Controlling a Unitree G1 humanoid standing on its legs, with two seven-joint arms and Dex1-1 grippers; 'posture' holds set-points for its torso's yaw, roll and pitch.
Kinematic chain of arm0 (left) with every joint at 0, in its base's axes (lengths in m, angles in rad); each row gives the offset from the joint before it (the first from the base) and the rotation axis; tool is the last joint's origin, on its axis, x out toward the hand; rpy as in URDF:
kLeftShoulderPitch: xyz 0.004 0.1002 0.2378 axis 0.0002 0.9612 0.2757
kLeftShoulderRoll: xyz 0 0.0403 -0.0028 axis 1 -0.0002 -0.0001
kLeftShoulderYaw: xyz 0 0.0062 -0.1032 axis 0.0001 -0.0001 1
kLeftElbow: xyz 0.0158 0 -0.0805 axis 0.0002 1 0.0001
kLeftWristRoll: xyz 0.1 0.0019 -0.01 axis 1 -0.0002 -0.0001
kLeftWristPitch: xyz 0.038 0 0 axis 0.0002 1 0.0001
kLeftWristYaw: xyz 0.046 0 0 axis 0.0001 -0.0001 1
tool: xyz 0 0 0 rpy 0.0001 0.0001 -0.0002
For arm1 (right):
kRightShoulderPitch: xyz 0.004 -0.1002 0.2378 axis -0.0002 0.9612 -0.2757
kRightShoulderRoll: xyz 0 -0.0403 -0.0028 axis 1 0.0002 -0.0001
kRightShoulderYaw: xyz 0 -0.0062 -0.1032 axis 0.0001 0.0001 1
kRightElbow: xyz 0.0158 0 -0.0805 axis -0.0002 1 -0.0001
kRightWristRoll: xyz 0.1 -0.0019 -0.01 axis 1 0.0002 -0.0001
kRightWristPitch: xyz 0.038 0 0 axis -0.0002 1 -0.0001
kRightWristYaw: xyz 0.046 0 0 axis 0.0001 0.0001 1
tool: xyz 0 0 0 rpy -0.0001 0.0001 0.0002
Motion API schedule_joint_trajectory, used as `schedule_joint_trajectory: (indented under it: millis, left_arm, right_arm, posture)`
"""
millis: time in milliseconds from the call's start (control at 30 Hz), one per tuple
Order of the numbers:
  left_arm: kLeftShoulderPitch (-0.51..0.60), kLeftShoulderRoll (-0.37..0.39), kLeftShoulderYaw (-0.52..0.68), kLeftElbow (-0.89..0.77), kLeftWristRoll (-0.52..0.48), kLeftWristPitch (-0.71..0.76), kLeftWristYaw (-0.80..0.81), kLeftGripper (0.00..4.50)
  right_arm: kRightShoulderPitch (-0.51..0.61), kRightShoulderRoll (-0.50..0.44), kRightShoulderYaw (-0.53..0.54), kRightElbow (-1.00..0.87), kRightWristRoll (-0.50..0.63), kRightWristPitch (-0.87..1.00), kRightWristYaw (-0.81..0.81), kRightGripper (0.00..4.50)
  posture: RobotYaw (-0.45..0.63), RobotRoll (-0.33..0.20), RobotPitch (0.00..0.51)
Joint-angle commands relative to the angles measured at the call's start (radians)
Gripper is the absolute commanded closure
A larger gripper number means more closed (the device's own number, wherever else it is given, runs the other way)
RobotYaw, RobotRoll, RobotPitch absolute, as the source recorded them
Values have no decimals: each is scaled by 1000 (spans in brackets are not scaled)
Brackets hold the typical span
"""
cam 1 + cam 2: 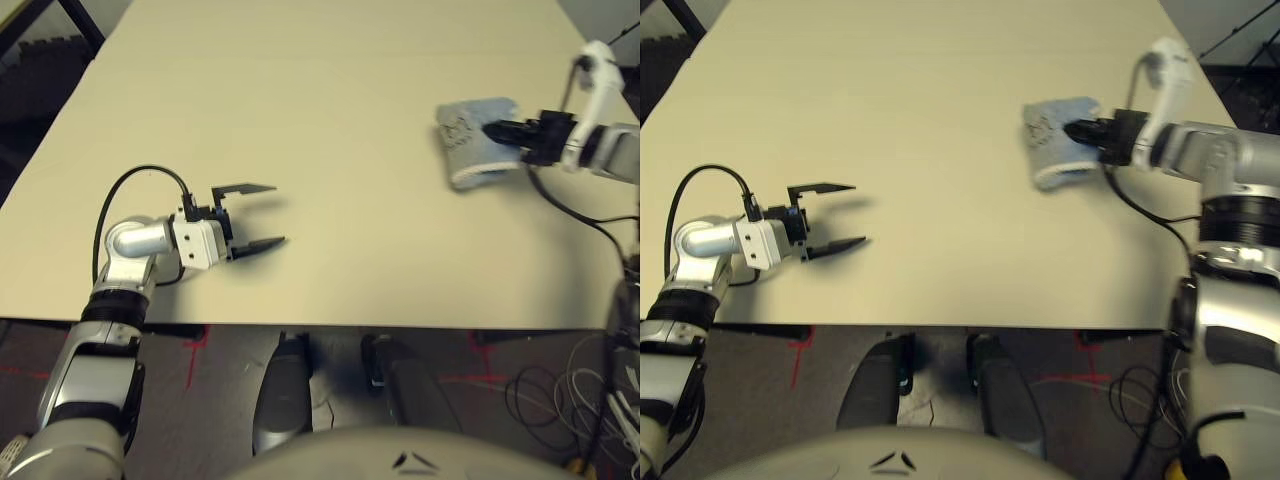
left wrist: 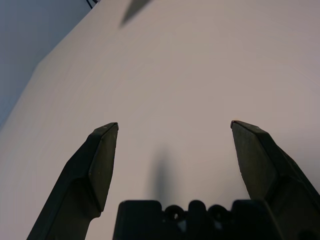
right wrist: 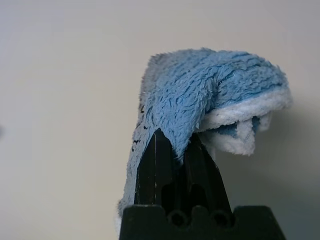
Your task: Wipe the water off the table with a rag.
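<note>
The grey-blue rag (image 1: 470, 140) with its white hem and dark logo lies bunched at the right side of the pale cream table (image 1: 320, 120). My right gripper (image 1: 497, 131) is shut on the rag, whose terry folds (image 3: 200, 95) drape over the closed fingers in the right wrist view. My left gripper (image 1: 270, 214) hovers open near the table's front left, its two black fingers (image 2: 100, 160) spread over bare tabletop. No water droplets can be made out on the surface.
The table's front edge (image 1: 320, 325) runs just below my left gripper. A black cable (image 1: 135, 185) loops off the left wrist. Loose cables (image 1: 590, 390) lie on the floor at the right, below the table.
</note>
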Motion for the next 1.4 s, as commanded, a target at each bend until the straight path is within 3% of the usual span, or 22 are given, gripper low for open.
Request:
schedule_joint_trajectory:
  millis: [33, 100, 133, 233, 367, 500, 533, 800, 1000, 1167, 1400]
  left_arm:
    - [-12, -6, -10, 28, 14, -10, -8, 0]
    - [-16, -9, -9, 34, 14, -8, -5, 0]
    - [-19, -10, -8, 36, 14, -7, -4, 0]
    - [-23, -13, -4, 43, 11, -3, -3, 0]
    - [-28, -10, 9, 52, 12, 12, 16, 0]
    - [-41, -13, 52, 69, 9, 69, 87, 0]
    - [-47, -18, 70, 65, 6, 105, 126, 0]
    - [-127, -43, 217, 22, 35, 446, 533, 0]
    - [-219, -26, 333, 106, 70, 651, 900, 0]
    - [-236, -20, 372, 137, 84, 756, 1026, 0]
    - [-214, -19, 382, 121, 75, 862, 1031, 0]
  right_arm:
    - [81, -13, 5, -5, -5, -3, -5, 4456]
    - [105, 3, 5, 6, -19, -25, -32, 4456]
    - [117, 13, 10, 9, -32, -46, -49, 4181]
    - [146, 42, 37, 19, -77, -133, -93, 3264]
    - [200, 20, 110, 11, -193, -457, -61, 1669]
    - [185, 10, 55, 35, -176, -569, -40, 148]
    - [180, 6, 40, 41, -171, -587, -44, 27]
    - [125, 39, -127, 170, -127, -822, -172, 27]
    - [87, 83, -237, 336, -87, -1044, -264, 27]
    - [114, 130, -251, 403, -95, -1193, -318, 27]
    - [144, 176, -249, 424, -91, -1263, -366, 27]
  posture:
    - [178, 0, 198]
    - [177, 0, 198]
    - [178, 0, 197]
    - [181, 0, 198]
    - [187, 0, 195]
    - [190, 0, 190]
    - [190, 0, 190]
    - [201, 0, 177]
    - [221, 0, 171]
    - [226, 0, 162]
    - [222, 0, 159]
